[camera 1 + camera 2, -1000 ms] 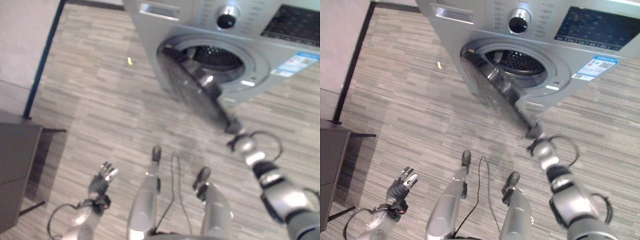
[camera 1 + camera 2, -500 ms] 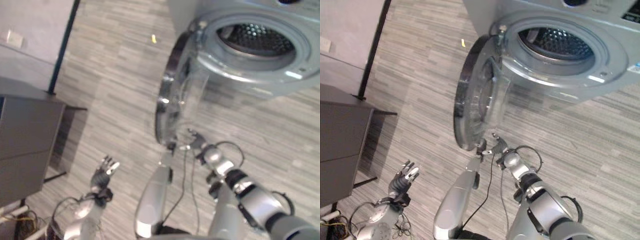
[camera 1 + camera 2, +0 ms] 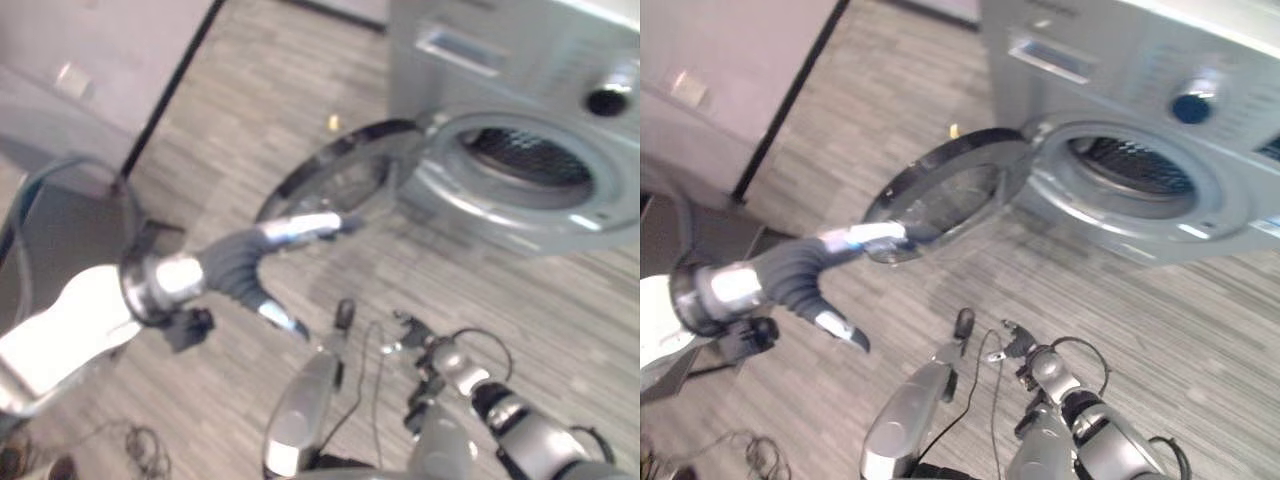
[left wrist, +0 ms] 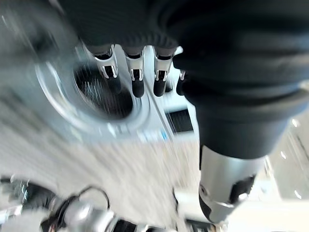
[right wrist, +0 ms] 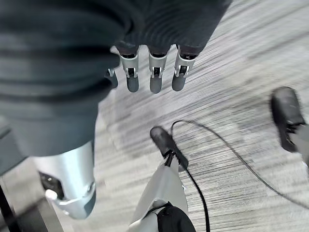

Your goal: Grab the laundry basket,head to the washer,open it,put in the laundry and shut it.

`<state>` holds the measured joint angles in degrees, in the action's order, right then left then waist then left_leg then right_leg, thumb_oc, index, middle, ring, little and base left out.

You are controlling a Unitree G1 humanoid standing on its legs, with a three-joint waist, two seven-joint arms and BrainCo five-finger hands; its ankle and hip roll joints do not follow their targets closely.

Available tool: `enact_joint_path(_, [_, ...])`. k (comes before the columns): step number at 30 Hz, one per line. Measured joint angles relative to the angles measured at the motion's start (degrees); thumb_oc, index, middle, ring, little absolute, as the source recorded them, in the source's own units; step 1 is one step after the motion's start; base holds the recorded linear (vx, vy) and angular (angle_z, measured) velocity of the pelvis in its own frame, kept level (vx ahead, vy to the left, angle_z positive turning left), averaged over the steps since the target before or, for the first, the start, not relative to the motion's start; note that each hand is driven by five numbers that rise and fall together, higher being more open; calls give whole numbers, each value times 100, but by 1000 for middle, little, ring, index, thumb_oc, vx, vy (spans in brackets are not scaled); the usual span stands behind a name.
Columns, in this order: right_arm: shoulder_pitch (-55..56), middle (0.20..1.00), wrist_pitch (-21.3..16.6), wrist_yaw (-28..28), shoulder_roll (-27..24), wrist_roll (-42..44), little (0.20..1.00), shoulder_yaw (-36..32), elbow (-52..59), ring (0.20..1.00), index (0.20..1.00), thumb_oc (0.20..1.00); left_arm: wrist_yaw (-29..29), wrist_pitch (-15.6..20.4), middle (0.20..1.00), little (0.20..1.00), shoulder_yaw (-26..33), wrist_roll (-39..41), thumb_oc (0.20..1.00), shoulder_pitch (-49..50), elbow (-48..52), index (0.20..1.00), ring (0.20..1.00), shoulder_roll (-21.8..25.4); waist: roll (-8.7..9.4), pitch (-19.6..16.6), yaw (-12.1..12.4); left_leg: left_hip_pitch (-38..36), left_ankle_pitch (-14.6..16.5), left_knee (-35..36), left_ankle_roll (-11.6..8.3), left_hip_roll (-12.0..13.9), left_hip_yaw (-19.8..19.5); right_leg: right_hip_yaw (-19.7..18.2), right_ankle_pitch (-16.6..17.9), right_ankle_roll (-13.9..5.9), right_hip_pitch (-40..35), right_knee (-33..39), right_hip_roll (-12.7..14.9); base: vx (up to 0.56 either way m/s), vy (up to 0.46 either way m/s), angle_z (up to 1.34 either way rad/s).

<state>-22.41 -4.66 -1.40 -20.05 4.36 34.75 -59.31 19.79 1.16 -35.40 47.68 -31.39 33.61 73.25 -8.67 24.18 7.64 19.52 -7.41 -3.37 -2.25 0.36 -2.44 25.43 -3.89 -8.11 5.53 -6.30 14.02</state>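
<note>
You had the left hand [image 3: 800,275] raised high and close to the head camera, its arm reaching across from the left with the dark ribbed cover bent at the wrist. The fingers [image 3: 872,236] were stretched straight out toward the washer door [image 3: 945,192], and the thumb [image 3: 843,331] hung down apart from them; the hand held nothing. In the left wrist view those fingers [image 4: 136,79] ran in a straight, loose row with the washer's drum opening [image 4: 99,94] showing past them, not touching it.

The washer [image 3: 520,120] stood at the upper right, on the striped grey floor [image 3: 250,120]. Its round door was swung wide open to the left of the drum [image 3: 525,165], with the glass tilted toward you. A knob [image 3: 1192,107] and a drawer handle [image 3: 1050,60] showed on the front panel above the opening.

You kept the right hand [image 3: 420,333] lower, well above the floor and well apart from the washer, with the arm coming in from the lower right. In its own wrist view the fingers [image 5: 153,75] hung straight and relaxed over bare floor, empty.

A dark bench [image 3: 50,225] stood at the left by the wall.
</note>
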Motion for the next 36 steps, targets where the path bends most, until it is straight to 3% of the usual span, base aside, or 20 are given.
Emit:
enact_joint_path(1, [74, 1000, 13, -47, 126, -149, 1000, -100, -85, 1000, 1000, 1000, 243, -352, 1000, 1000, -1649, 508, 1000, -981, -266, 1000, 1000, 537, 139, -75, -269, -20, 93, -115, 48, 33, 201, -200, 57, 31, 20, 9, 1, 72, 50, -54])
enact_joint_path(3, [103, 1000, 25, -50, 122, -218, 1000, -163, -164, 1000, 1000, 1000, 302, -683, 1000, 1000, -2691, 797, 1000, -1644, -401, 1000, 1000, 680, 156, -86, -397, -29, 224, -308, 63, 57, 362, -387, 99, 13, 7, 16, 3, 60, 35, -56])
enact_joint_path(6, [422, 1000, 88, -62, 108, -293, 1000, -265, -319, 1000, 1000, 1000, 302, -705, 1000, 1000, -3183, 1446, 1000, -1949, -377, 1000, 1000, 528, 181, -131, -456, -124, 298, -398, 18, 145, 423, -433, 188, 35, -127, 183, -78, 52, 22, -17])
enact_joint_path(9, [640, 1000, 105, -86, 159, -442, 1000, -310, -311, 1000, 1000, 1000, 300, -783, 1000, 1000, -3063, 2121, 1000, -1465, -215, 1000, 1000, 437, 321, -245, -413, -165, 389, -491, -17, 222, 551, -553, 228, 89, -157, 263, -136, 31, 10, -26])
enact_joint_path(12, [854, 1000, 127, -57, 187, -443, 1000, -487, -310, 1000, 1000, 1000, 175, -812, 1000, 1000, -2700, 2623, 1000, -488, -428, 1000, 1000, -270, 457, -352, -479, -192, 407, -493, -8, 261, 639, -645, 253, 100, -138, 277, -131, -4, 9, -14])
enact_joint_path(14, [935, 1000, 130, -21, 206, -440, 1000, -546, -291, 1000, 1000, 1000, 127, -813, 1000, 1000, -2580, 2670, 1000, -202, -464, 1000, 1000, -451, 548, -376, -502, -179, 408, -489, -8, 276, 670, -702, 273, 148, -97, 323, -149, -18, 15, -18])
enact_joint_path(17, [952, 1000, 142, 33, 270, -425, 1000, -727, -262, 1000, 1000, 1000, 35, -807, 1000, 1000, -2439, 2631, 1000, 603, -1351, 1000, 1000, -1533, 668, -385, -604, -168, 418, -476, 7, 280, 757, -783, 326, 155, -22, 376, -143, -22, 6, -15])
enact_joint_path(19, [935, 1000, 154, 52, 338, -397, 1000, -679, -14, 1000, 1000, 1000, -64, -745, 1000, 1000, -2258, 2291, 1000, 894, -3007, 1000, 1000, -2627, 792, -425, -637, -156, 425, -442, -5, 298, 841, -914, 345, 173, 45, 413, -141, -12, -12, -27])
enact_joint_path(20, [847, 1000, 172, 67, 453, -360, 1000, -693, -28, 1000, 1000, 1000, -260, -784, 1000, 1000, -2242, 2132, 1000, 845, -3668, 1000, 1000, -2975, 936, -441, -725, -150, 434, -422, -11, 341, 902, -976, 414, 202, 72, 501, -176, -42, -6, -41])
enact_joint_path(21, [876, 1000, 208, 205, 547, -246, 1000, -686, 213, 1000, 1000, 1000, -462, -707, 1000, 1000, -1984, 1833, 1000, 973, -4431, 1000, 1000, -3374, 1131, -546, -874, -151, 406, -257, -52, 366, 986, -1041, 470, 239, 152, 586, -219, -47, -7, -32])
enact_joint_path(23, [1008, 1000, 251, 373, 569, -126, 1000, -726, 455, 1000, 1000, 1000, -796, -552, 1000, 1000, -1340, 1407, 1000, 978, -5820, 1000, 1000, -4431, 1260, -611, -956, -153, 335, -135, -32, 344, 1004, -1049, 516, 201, 168, 681, -214, -21, -2, -8])
enact_joint_path(28, [1130, 1000, 465, 498, 639, -81, 1000, -642, 854, 1000, 1000, 1000, -1323, -511, 1000, 1000, -710, -105, 1000, 321, -7274, 1000, 1000, -5858, 1479, -534, -1089, -151, 159, 132, 7, 296, 976, -1021, 562, 160, 253, 671, -209, -24, -13, 7])
enact_joint_path(32, [1105, 1000, 491, 556, 660, 57, 1000, -673, 1083, 1000, 1000, 1000, -1584, -472, 1000, 1000, 187, -1019, 1000, -710, -9235, 1000, 1000, -6322, 1652, -389, -1191, -160, 148, 166, -4, 325, 1000, -1036, 569, 156, 288, 657, -225, -32, -8, -3])
enact_joint_path(36, [1178, 1000, 516, 595, 596, 188, 1000, -743, 1055, 1000, 1000, 1000, -1623, -536, 1000, 1000, 310, -1637, 1000, -1349, -9568, 1000, 1000, -5690, 1717, -238, -1262, -265, 126, 250, 0, 327, 1038, -1038, 580, 156, 234, 672, -226, -7, -13, -2])
